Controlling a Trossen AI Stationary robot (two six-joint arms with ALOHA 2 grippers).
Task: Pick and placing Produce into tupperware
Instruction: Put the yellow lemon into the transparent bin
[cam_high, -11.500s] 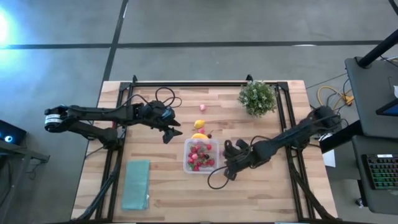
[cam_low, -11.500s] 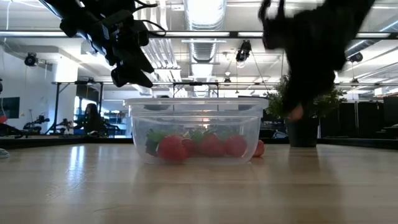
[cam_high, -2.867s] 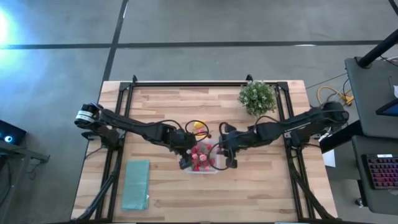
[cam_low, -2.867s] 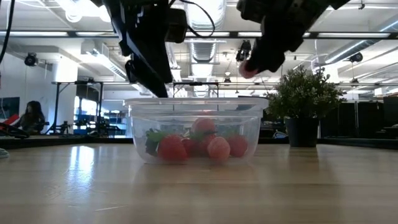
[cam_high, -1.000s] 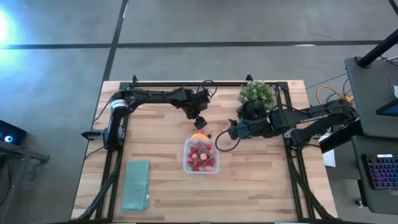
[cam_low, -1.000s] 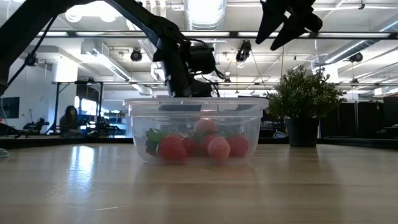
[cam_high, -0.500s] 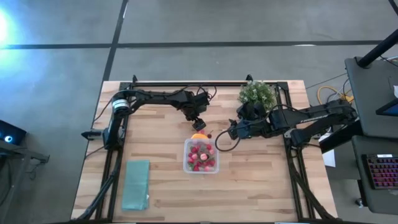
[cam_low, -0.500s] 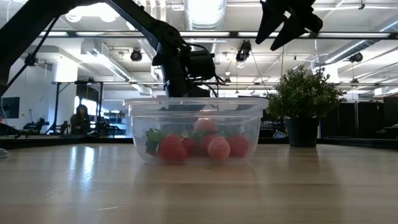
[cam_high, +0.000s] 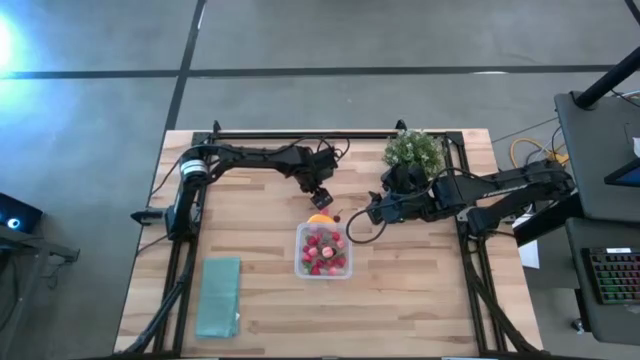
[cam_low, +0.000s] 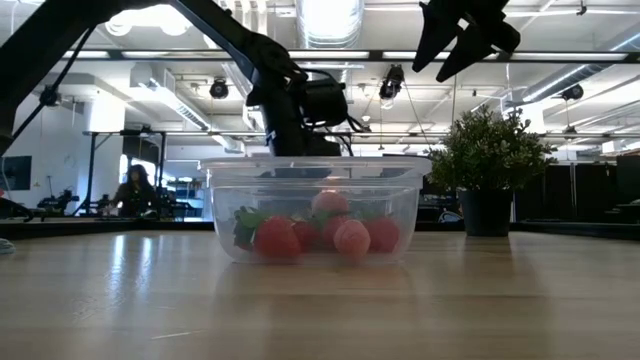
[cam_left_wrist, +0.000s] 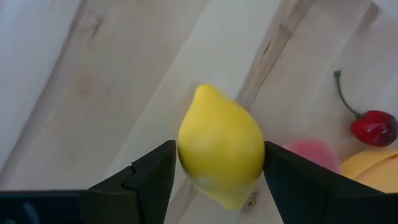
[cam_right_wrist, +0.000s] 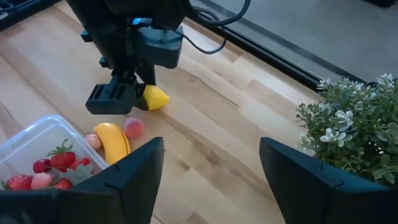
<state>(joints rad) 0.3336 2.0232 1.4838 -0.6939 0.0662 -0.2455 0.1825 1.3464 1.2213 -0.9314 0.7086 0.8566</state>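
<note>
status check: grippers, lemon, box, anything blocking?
Left gripper down around lemon, jaws either side, grip unconfirmed. Right gripper open, empty, waiting near plant. Tupperware holds strawberries. Banana piece and pink fruit lie between lemon and box.

A pale wooden bench stands on a grey concrete floor crossed by dark lines. Beyond it lies an open hall with long ceiling lights, exposed ducts and black stands. A person sits far off.
</note>
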